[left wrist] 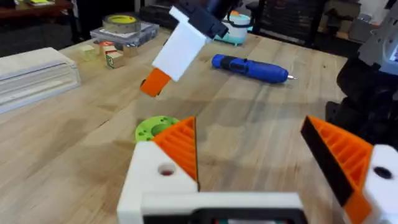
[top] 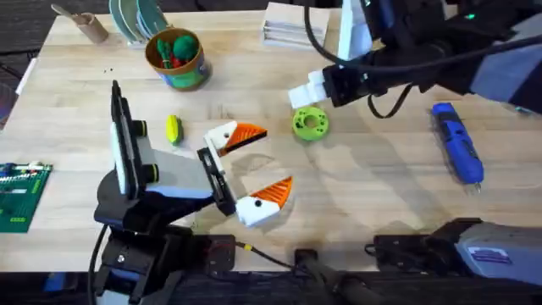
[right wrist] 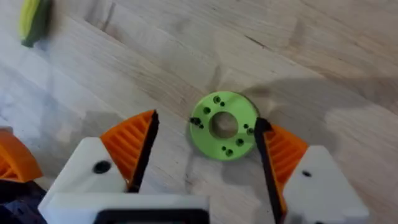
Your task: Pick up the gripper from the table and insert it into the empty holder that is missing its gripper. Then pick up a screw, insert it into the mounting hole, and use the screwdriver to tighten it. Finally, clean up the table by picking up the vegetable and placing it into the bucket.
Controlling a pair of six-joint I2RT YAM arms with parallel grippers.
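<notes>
The round green disc [top: 309,123] with several holes lies right of the table's middle. My right gripper [top: 306,91] hangs open just above it, orange-padded fingers either side of the disc [right wrist: 224,124] in the right wrist view [right wrist: 206,121]. My left gripper [top: 278,157] is open low over the table's middle, holding nothing [left wrist: 247,121]. The yellow-green vegetable [top: 173,129] lies left of it. At the back left stands the bucket [top: 176,58] with toy produce inside. Far right lies the blue screwdriver [top: 457,144]. A loose gripper, an empty holder and a screw are out of view.
A green circuit board [top: 17,195] sits at the left edge. Plates [top: 135,17] and a brown cone [top: 80,24] stand at the back left, a white stack [top: 288,25] at the back middle. A tape roll [left wrist: 121,25] and small blocks [left wrist: 112,56] lie beyond.
</notes>
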